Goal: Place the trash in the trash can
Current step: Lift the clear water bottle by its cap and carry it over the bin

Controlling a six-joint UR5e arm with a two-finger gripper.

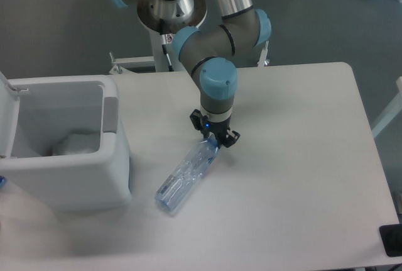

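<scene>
The clear plastic water bottle [186, 178] lies on its side on the white table, running diagonally from lower left to upper right. Its cap end is hidden under my gripper [215, 139]. The gripper points straight down over that end, with its black fingers [232, 138] spread on either side of the neck, so it looks open. The white trash can [69, 180] stands at the left of the table with its lid [7, 104] swung up. The crumpled wrapper [76, 143] lies inside it.
The table's front edge [251, 263] is close below the bottle. A white post and the arm's base [164, 29] stand behind the table. A dark object [391, 241] sits at the right corner.
</scene>
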